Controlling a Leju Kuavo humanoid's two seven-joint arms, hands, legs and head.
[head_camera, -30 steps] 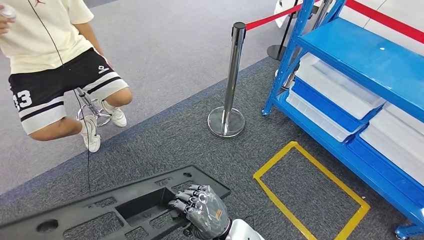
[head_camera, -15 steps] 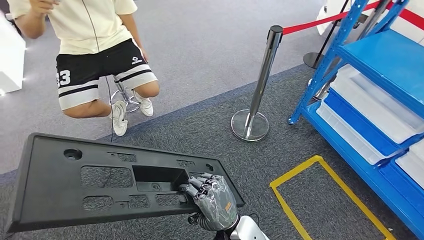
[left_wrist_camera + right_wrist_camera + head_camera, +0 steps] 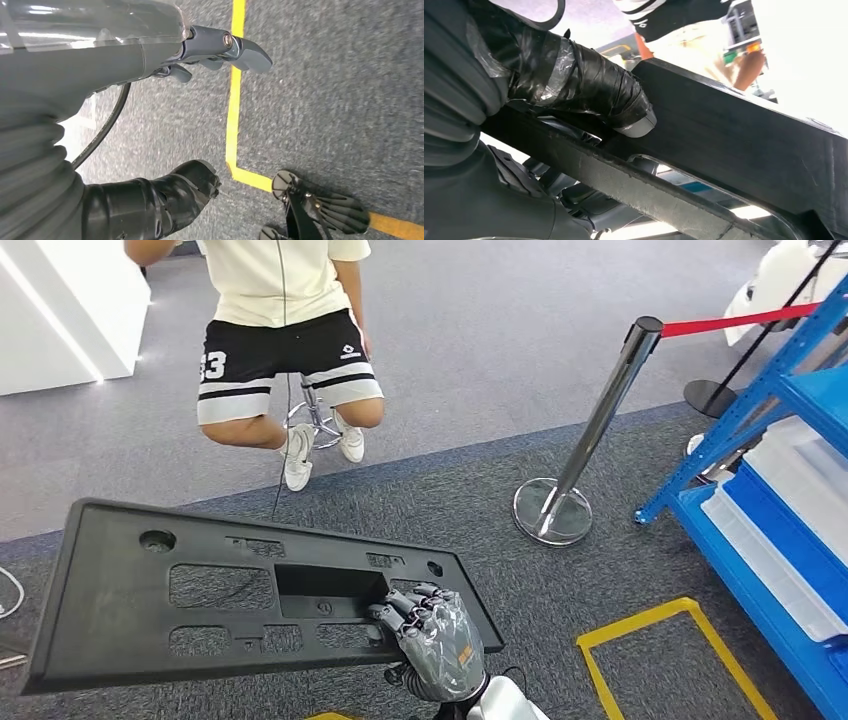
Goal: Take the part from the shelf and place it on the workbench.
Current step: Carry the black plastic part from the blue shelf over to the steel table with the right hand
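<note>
The part (image 3: 110, 575) is a long flat black plastic panel with several cut-out windows. It is carried above the carpet, stretching from the lower left of the head view to the centre. My right hand (image 3: 432, 642) grips its near right end, fingers hooked into the central recess. In the right wrist view the taped thumb (image 3: 589, 92) presses against the part's dark rim (image 3: 734, 130). My left hand (image 3: 90, 65) hangs over the grey carpet with fingers apart and nothing in it. The blue shelf (image 3: 770, 400) stands at the right edge.
A person (image 3: 285, 330) sits on a stool straight ahead. A chrome stanchion (image 3: 590, 440) with a red rope (image 3: 740, 318) stands right of centre. White bins (image 3: 800, 475) fill the shelf. Yellow floor tape (image 3: 640, 625) marks a box; a white block (image 3: 60, 300) stands far left.
The camera has swung left, so shelf, stanchion and person slid right. The part has risen from the bottom edge into fuller view, still in my right hand.
</note>
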